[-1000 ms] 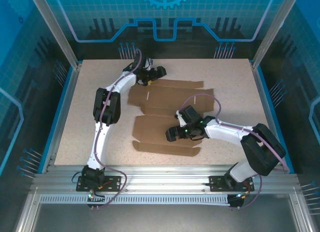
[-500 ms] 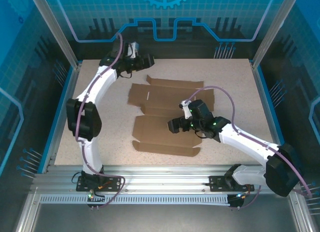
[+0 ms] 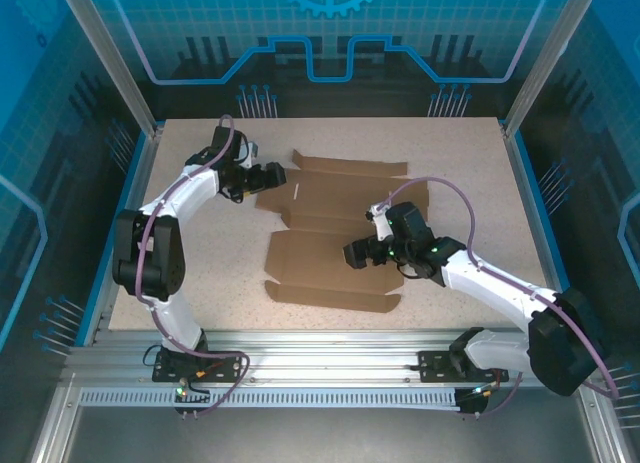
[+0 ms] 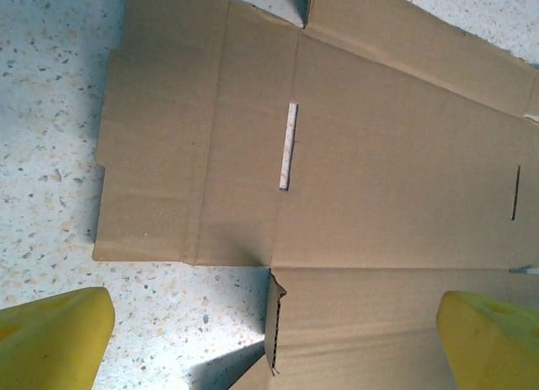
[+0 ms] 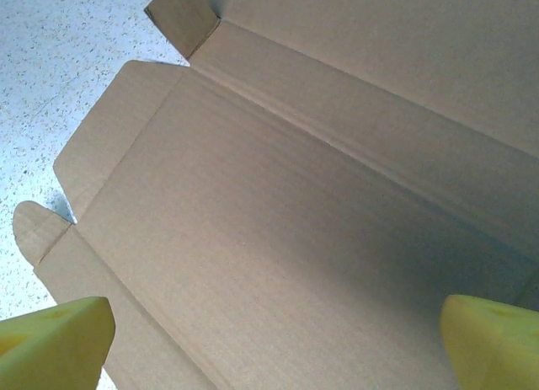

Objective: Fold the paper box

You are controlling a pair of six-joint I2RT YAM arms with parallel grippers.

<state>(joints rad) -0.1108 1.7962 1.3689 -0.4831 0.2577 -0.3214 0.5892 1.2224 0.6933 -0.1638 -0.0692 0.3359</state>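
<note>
the box [image 3: 310, 253] lies flat and unfolded in the middle of the bench [image 3: 470, 163]. in the top view the whole sheet runs from 12 to 6 o'clock, while each panel's long axis runs 9 to 3. the left end effector [image 3: 268, 175] hangs over the sheet's 10 o'clock corner, so the cardboard spreads away from it toward 4 o'clock. its wrist view looks down on the corner panel and a narrow slot [image 4: 288, 146], with its yellow fingertips [image 4: 55, 335] spread wide and holding nothing, one over bare bench, the other over cardboard. the right end effector [image 3: 352, 253] sits over the middle of the sheet, pointing to 9 o'clock, jaws just as wide and empty. beneath it lie the large near panel, its crease lines and a small rounded tab [image 5: 34, 226]. by my reading the right arm is nearer the main panels and the left nearer a far flap, so a first fold likely starts at one of those edges. no brand, label or print can be read on the plain brown cardboard.
</note>
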